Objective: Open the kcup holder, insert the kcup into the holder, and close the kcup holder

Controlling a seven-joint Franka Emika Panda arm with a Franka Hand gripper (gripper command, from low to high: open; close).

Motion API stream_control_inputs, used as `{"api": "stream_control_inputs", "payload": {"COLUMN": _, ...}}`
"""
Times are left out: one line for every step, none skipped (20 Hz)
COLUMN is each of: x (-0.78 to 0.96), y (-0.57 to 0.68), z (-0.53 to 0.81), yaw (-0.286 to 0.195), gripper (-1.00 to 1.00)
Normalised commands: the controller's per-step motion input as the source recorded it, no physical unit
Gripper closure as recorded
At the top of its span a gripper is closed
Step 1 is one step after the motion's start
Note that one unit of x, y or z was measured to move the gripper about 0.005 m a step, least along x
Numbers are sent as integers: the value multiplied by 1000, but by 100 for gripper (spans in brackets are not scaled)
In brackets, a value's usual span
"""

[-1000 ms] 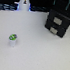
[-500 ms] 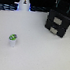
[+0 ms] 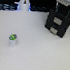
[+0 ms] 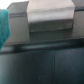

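The kcup point(image 3: 12, 38), a tiny white pod with a green top, stands alone on the white table toward the exterior view's left. The kcup holder point(image 3: 59, 22), a black boxy unit with pale handle slots on its front, sits at the back on the exterior view's right. Its drawer looks pushed in. My gripper point(image 3: 62, 7) hangs right above the holder's top, far from the kcup; its jaws are too blurred to read. The wrist view is filled by the holder's black surface point(image 4: 45, 60) and a grey block point(image 4: 49, 17), with a teal shape point(image 4: 4, 27) at one edge.
A white upright object point(image 3: 24, 0) with a bluish glow stands at the back of the table, beside dark equipment point(image 3: 7, 7) along the rear edge. The white tabletop point(image 3: 39, 54) stretches between the kcup and the holder.
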Motion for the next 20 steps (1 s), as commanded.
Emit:
{"api": "stream_control_inputs", "payload": {"x": -215, "y": 117, "z": -395, "yaw": -8, "gripper": -100}}
{"api": "stream_control_inputs", "payload": {"x": -274, "y": 82, "z": -410, "yaw": -2, "gripper": -100}}
{"api": "stream_control_inputs", "payload": {"x": -311, "y": 84, "z": -416, "yaw": -1, "gripper": -100}}
{"api": "stream_control_inputs", "payload": {"x": -337, "y": 83, "z": -432, "yaw": -6, "gripper": -100}}
{"api": "stream_control_inputs", "payload": {"x": -352, "y": 70, "z": -451, "yaw": -15, "gripper": -100}}
{"api": "stream_control_inputs", "payload": {"x": -360, "y": 55, "z": -458, "yaw": -20, "gripper": -100}}
{"api": "stream_control_inputs", "payload": {"x": -360, "y": 59, "z": -437, "yaw": -26, "gripper": -100}}
{"api": "stream_control_inputs", "payload": {"x": -368, "y": 48, "z": -424, "yaw": -30, "gripper": -100}}
{"api": "stream_control_inputs", "payload": {"x": -395, "y": 24, "z": -392, "yaw": -32, "gripper": -100}}
{"api": "stream_control_inputs", "payload": {"x": -434, "y": 18, "z": -396, "yaw": -35, "gripper": -100}}
{"api": "stream_control_inputs", "payload": {"x": -409, "y": 7, "z": -408, "yaw": -30, "gripper": -100}}
{"api": "stream_control_inputs", "payload": {"x": -390, "y": 3, "z": -403, "yaw": -28, "gripper": -100}}
{"api": "stream_control_inputs", "payload": {"x": -391, "y": 3, "z": -382, "yaw": -28, "gripper": -100}}
{"api": "stream_control_inputs", "payload": {"x": -384, "y": -1, "z": -326, "yaw": -22, "gripper": -100}}
{"api": "stream_control_inputs", "payload": {"x": -350, "y": 6, "z": -253, "yaw": -10, "gripper": -100}}
{"api": "stream_control_inputs", "payload": {"x": -277, "y": 17, "z": -184, "yaw": -6, "gripper": -100}}
{"api": "stream_control_inputs", "payload": {"x": -220, "y": 21, "z": -105, "yaw": -8, "gripper": 100}}
{"api": "stream_control_inputs", "payload": {"x": -158, "y": 12, "z": -36, "yaw": -8, "gripper": 100}}
{"api": "stream_control_inputs", "payload": {"x": -78, "y": 2, "z": -18, "yaw": -3, "gripper": 100}}
{"api": "stream_control_inputs", "payload": {"x": -119, "y": 21, "z": -60, "yaw": -16, "gripper": 100}}
